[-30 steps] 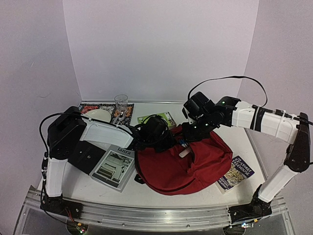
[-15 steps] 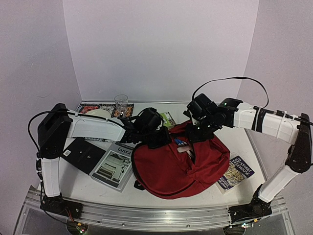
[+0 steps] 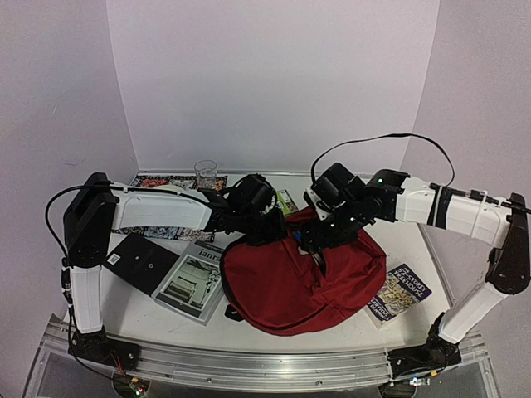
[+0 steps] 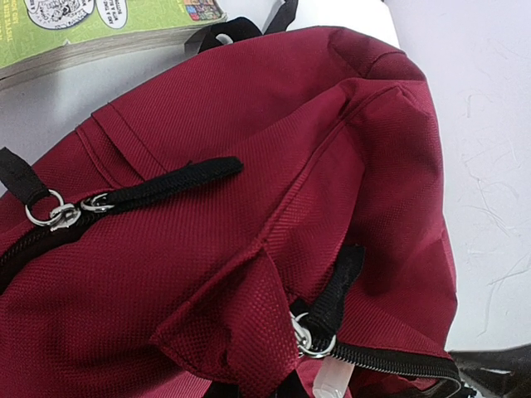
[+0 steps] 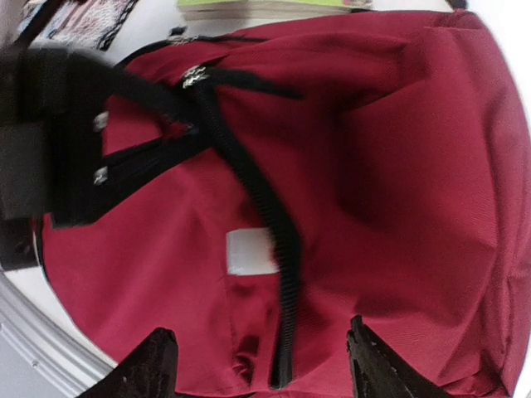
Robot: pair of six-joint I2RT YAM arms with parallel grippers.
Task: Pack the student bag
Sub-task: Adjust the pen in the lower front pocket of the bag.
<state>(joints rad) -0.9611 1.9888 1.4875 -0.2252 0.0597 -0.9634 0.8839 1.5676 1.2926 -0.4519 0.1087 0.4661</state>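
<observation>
Starting at the near edge of the table [image 3: 207,332], we see the student bag [image 3: 290,286] lying centre front. A magazine [image 3: 192,282] is against its left side and a paperback [image 3: 400,292] just beside its right. Above the bag our right gripper [image 5: 264,365] hovers, fingers spread wide and holding nothing. At the bag's far left edge our left gripper [image 3: 264,222] is clamped tight on a pinch of red fabric. Behind lie a green book [image 4: 91,25] and a drinking glass [image 3: 205,174].
</observation>
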